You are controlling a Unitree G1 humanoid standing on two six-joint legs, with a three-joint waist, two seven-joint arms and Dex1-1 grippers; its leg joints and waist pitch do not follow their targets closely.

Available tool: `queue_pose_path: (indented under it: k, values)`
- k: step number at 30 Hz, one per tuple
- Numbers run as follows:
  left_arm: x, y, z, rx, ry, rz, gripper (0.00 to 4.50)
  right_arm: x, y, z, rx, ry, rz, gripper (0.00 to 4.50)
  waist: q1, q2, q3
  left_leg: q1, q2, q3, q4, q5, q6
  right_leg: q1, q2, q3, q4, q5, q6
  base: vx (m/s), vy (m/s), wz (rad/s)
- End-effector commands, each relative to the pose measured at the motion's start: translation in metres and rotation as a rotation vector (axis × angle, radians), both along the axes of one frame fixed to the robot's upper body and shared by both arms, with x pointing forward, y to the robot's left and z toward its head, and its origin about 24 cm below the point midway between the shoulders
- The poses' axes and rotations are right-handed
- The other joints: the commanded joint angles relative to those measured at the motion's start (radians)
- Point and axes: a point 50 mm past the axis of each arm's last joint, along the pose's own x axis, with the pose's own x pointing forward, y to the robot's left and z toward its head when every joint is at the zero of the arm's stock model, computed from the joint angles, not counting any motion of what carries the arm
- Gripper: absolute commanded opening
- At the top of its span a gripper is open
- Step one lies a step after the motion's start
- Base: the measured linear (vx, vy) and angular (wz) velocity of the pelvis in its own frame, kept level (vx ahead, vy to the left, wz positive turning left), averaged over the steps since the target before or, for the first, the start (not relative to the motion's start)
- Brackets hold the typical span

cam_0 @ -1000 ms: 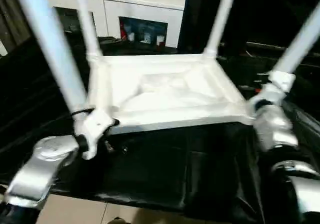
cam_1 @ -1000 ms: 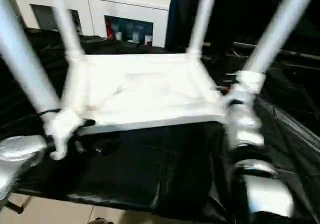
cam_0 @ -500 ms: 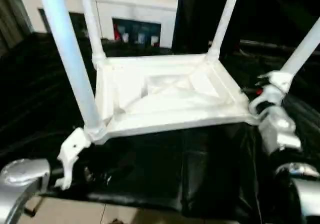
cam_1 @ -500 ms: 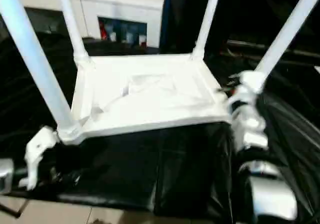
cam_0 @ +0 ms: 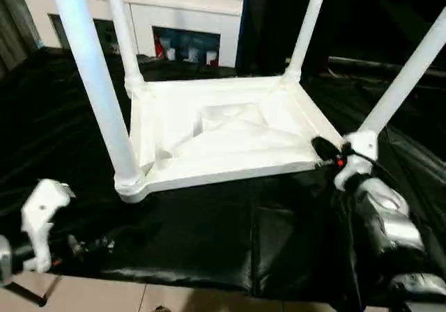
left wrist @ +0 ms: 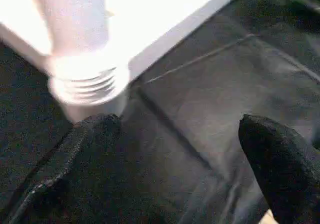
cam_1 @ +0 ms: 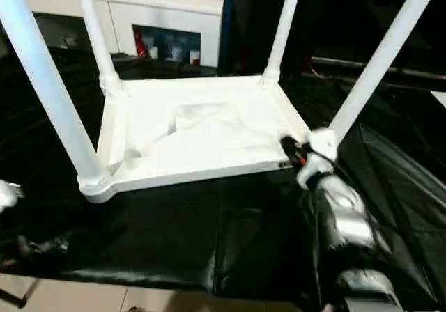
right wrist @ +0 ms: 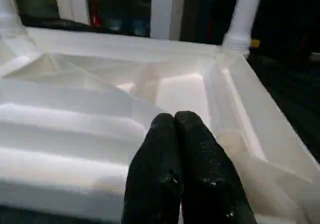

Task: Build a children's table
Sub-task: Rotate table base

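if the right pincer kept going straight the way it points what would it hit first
Most likely the tabletop: the shut right pincer points over its near edge into the ribbed underside, though depth is hard to judge.

silver rounded right forearm (cam_0: 380, 211), white wrist block, red mark; matte black padded gripper fingers (right wrist: 200, 169).

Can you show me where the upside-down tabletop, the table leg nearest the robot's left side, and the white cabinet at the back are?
tabletop (cam_0: 230, 127): left eye view, ribbed underside near its middle
near-left leg (cam_0: 94, 89): left eye view, halfway up the tube
cabinet (cam_0: 188, 2): left eye view, its white top
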Motion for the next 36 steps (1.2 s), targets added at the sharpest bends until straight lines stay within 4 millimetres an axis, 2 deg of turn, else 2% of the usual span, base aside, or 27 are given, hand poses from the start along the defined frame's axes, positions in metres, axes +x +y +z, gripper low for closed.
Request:
queue_pose_path:
  k: [1,4,5,7,8,9,10,11,12,13,16,17,19,20,22,23,26,31,34,35,36]
  values:
    - [0.002,0.009,0.006,0.017,-0.058,0.067,4.5,-0.006,-0.011,0.002,-0.012,0.011,-0.018,0.07,-0.003,0.018,-0.048,0.038,0.055,-0.038,-0.089,-0.511,-0.057,0.006,-0.047,0.046,-0.099,-0.485,-0.129,0.0,0.0,0.0]
    - [0.012,0.023,0.011,0.014,-0.184,0.213,4.5,-0.013,-0.015,-0.003,-0.025,0.052,-0.01,0.07,-0.001,0.018,-0.047,0.04,0.052,-0.038,-0.087,-0.517,-0.057,0.005,-0.048,0.045,-0.106,-0.506,-0.115,0.0,0.0,0.0]
    - [0.013,0.025,0.011,0.013,-0.196,0.228,4.5,-0.014,-0.015,-0.003,-0.022,0.055,-0.007,0.07,-0.004,0.016,-0.047,0.035,0.052,-0.043,-0.089,-0.513,-0.056,0.01,-0.048,0.043,-0.104,-0.51,-0.113,0.0,0.0,0.0]
    - [0.016,0.027,0.011,0.01,-0.226,0.254,4.5,-0.016,-0.013,-0.004,-0.021,0.064,0.022,0.07,-0.004,0.014,-0.047,0.035,0.052,-0.044,-0.089,-0.519,-0.055,0.009,-0.05,0.041,-0.107,-0.524,-0.106,0.0,0.0,0.0]
    - [0.019,0.029,0.01,0.002,-0.258,0.286,4.5,-0.018,-0.01,-0.005,-0.017,0.076,0.063,0.07,-0.004,0.014,-0.046,0.035,0.052,-0.044,-0.089,-0.522,-0.053,0.008,-0.051,0.042,-0.109,-0.532,-0.104,0.0,0.0,0.0]
    - [0.024,0.031,0.01,-0.014,-0.309,0.32,4.5,-0.022,-0.005,-0.006,-0.005,0.097,0.132,0.07,-0.005,0.009,-0.046,0.034,0.052,-0.044,-0.088,-0.519,-0.049,0.009,-0.051,0.042,-0.111,-0.539,-0.101,0.0,0.0,0.0]
    - [0.025,0.031,0.01,-0.017,-0.313,0.322,4.5,-0.023,-0.004,-0.007,-0.004,0.099,0.139,0.07,-0.003,0.011,-0.046,0.036,0.052,-0.044,-0.088,-0.518,-0.046,0.009,-0.052,0.042,-0.112,-0.543,-0.096,0.0,0.0,0.0]
    - [0.031,0.03,0.011,-0.051,-0.345,0.328,4.5,-0.028,0.002,-0.008,0.003,0.131,0.221,0.07,-0.002,0.012,-0.048,0.037,0.053,-0.044,-0.087,-0.517,-0.046,0.007,-0.052,0.043,-0.111,-0.535,-0.1,0.0,0.0,0.0]
    - [0.031,0.03,0.011,-0.051,-0.345,0.328,4.5,-0.028,0.002,-0.008,0.003,0.131,0.221,0.07,0.0,0.011,-0.049,0.035,0.055,-0.046,-0.09,-0.513,-0.044,0.01,-0.053,0.043,-0.109,-0.527,-0.101,0.0,0.0,0.0]
    - [0.034,0.029,0.011,-0.062,-0.355,0.323,4.5,-0.03,0.004,-0.01,0.002,0.146,0.253,0.07,0.001,0.012,-0.049,0.036,0.055,-0.046,-0.089,-0.513,-0.045,0.008,-0.053,0.043,-0.109,-0.521,-0.105,0.0,0.0,0.0]
    - [0.044,0.018,0.012,-0.109,-0.367,0.258,4.5,-0.035,0.009,-0.014,-0.026,0.203,0.303,0.07,0.003,0.012,-0.05,0.036,0.056,-0.046,-0.091,-0.509,-0.05,0.008,-0.055,0.043,-0.105,-0.501,-0.12,0.0,0.0,0.0]
    - [0.053,0.01,0.013,-0.134,-0.368,0.196,4.5,-0.032,0.01,-0.018,-0.045,0.225,0.276,0.07,0.004,0.009,-0.05,0.037,0.057,-0.045,-0.09,-0.514,-0.052,0.007,-0.055,0.043,-0.105,-0.502,-0.122,0.0,0.0,0.0]
    - [0.061,0.0,0.017,-0.171,-0.361,0.129,4.5,-0.028,0.011,-0.021,-0.061,0.238,0.248,0.07,0.009,0.015,-0.051,0.044,0.054,-0.043,-0.088,-0.512,-0.059,0.002,-0.057,0.044,-0.107,-0.513,-0.124,0.0,0.0,0.0]
    - [0.063,-0.003,0.018,-0.18,-0.359,0.112,4.5,-0.027,0.012,-0.022,-0.064,0.241,0.241,0.07,0.009,0.02,-0.051,0.043,0.054,-0.045,-0.089,-0.516,-0.068,0.003,-0.057,0.044,-0.104,-0.503,-0.132,0.0,0.0,0.0]
    - [0.067,-0.009,0.019,-0.201,-0.352,0.07,4.5,-0.026,0.013,-0.022,-0.061,0.246,0.234,0.07,0.008,0.015,-0.051,0.038,0.055,-0.046,-0.092,-0.518,-0.074,0.009,-0.058,0.043,-0.101,-0.486,-0.134,0.0,0.0,0.0]
    - [0.07,-0.017,0.02,-0.223,-0.323,0.011,4.5,-0.025,0.014,-0.022,-0.062,0.251,0.223,0.07,0.009,0.018,-0.053,0.039,0.055,-0.046,-0.092,-0.515,-0.076,0.009,-0.059,0.043,-0.099,-0.477,-0.137,0.0,0.0,0.0]
    - [0.072,-0.023,0.02,-0.233,-0.298,-0.033,4.5,-0.023,0.014,-0.023,-0.063,0.259,0.208,0.07,0.008,0.014,-0.056,0.035,0.055,-0.043,-0.09,-0.484,-0.07,0.014,-0.058,0.044,-0.093,-0.431,-0.153,0.0,0.0,0.0]
    - [0.073,-0.046,0.018,-0.275,-0.213,-0.206,4.5,-0.011,0.014,-0.024,-0.076,0.283,0.115,0.07,0.008,0.019,-0.059,0.038,0.054,-0.037,-0.088,-0.432,-0.069,0.013,-0.056,0.046,-0.083,-0.36,-0.19,0.0,0.0,0.0]
    - [0.072,-0.054,0.019,-0.297,-0.177,-0.261,4.5,-0.006,0.015,-0.024,-0.074,0.285,0.081,0.07,0.013,0.022,-0.061,0.037,0.054,-0.032,-0.088,-0.403,-0.071,0.019,-0.053,0.046,-0.076,-0.305,-0.208,0.0,0.0,0.0]
    - [0.07,-0.063,0.021,-0.322,-0.148,-0.324,4.5,0.0,0.019,-0.025,-0.06,0.291,0.063,0.07,0.013,0.021,-0.062,0.035,0.053,-0.033,-0.087,-0.389,-0.071,0.023,-0.054,0.046,-0.072,-0.291,-0.208,0.0,0.0,0.0]
    - [0.068,-0.07,0.022,-0.339,-0.122,-0.37,4.5,0.003,0.022,-0.025,-0.055,0.294,0.06,0.07,0.012,0.021,-0.064,0.036,0.054,-0.032,-0.087,-0.38,-0.074,0.022,-0.054,0.045,-0.07,-0.281,-0.215,0.0,0.0,0.0]
